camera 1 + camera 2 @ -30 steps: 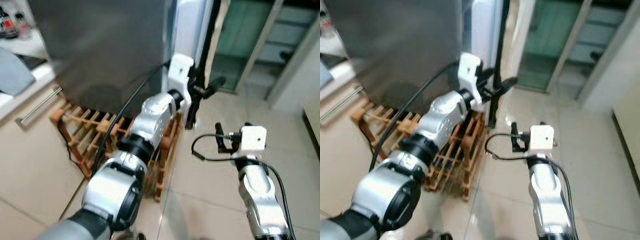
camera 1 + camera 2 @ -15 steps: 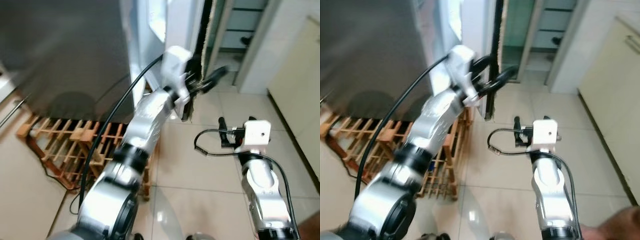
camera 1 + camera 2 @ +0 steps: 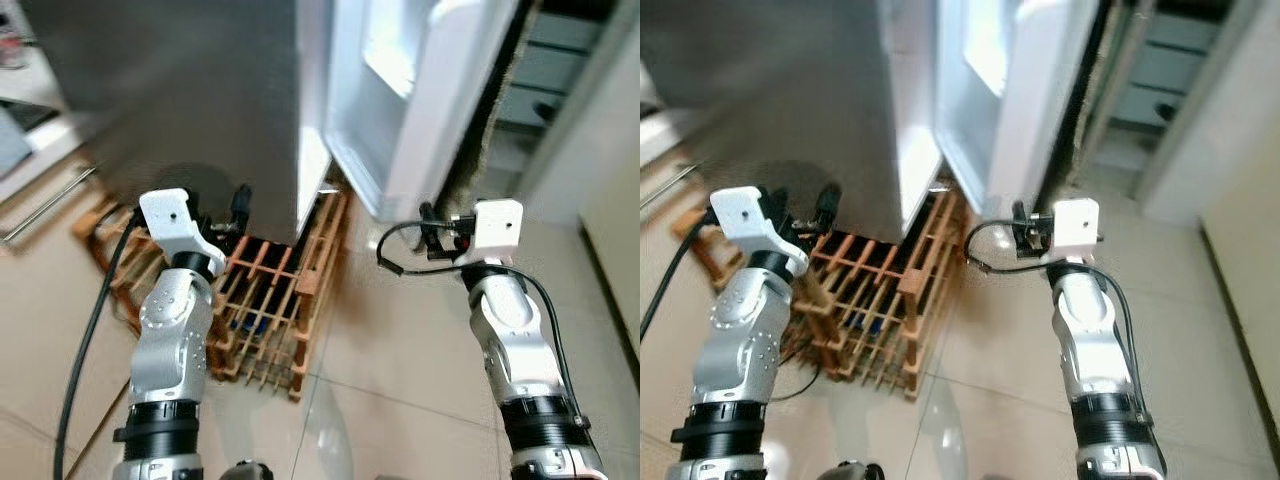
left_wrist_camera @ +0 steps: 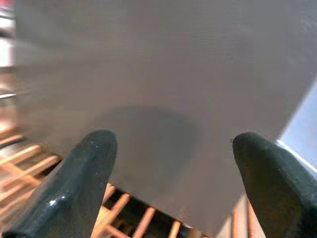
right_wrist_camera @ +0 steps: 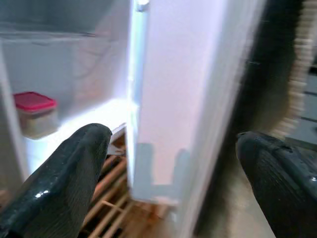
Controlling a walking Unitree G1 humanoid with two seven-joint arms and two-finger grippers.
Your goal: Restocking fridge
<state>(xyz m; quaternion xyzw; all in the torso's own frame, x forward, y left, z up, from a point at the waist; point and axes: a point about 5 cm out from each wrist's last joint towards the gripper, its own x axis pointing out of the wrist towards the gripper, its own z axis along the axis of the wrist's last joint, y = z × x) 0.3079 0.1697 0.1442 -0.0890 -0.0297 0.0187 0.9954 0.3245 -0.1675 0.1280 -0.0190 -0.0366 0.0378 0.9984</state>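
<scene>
The fridge (image 3: pixel 200 90) stands over a wooden rack (image 3: pixel 270 300), its door (image 3: pixel 420 100) ajar. Both end effectors, left (image 4: pixel 173 178) and right (image 5: pixel 173 173), hang spread and empty. A red-lidded container (image 5: pixel 33 113) sits inside.

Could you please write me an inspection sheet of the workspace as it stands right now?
Surface: beige tiled floor, glossy.
Job's things: fridge with door ajar, interior lit; red-lidded tub on a shelf inside.
Clutter: wooden rack on the floor under the fridge.
Grippers: left gripper open, empty, facing the fridge's grey side; right gripper open, empty, facing the door's edge.
Cables: black cable beside the left arm; looped black cable at the right wrist.
Surroundings: doorway with shelving to the right; counter with a handle to the left.
</scene>
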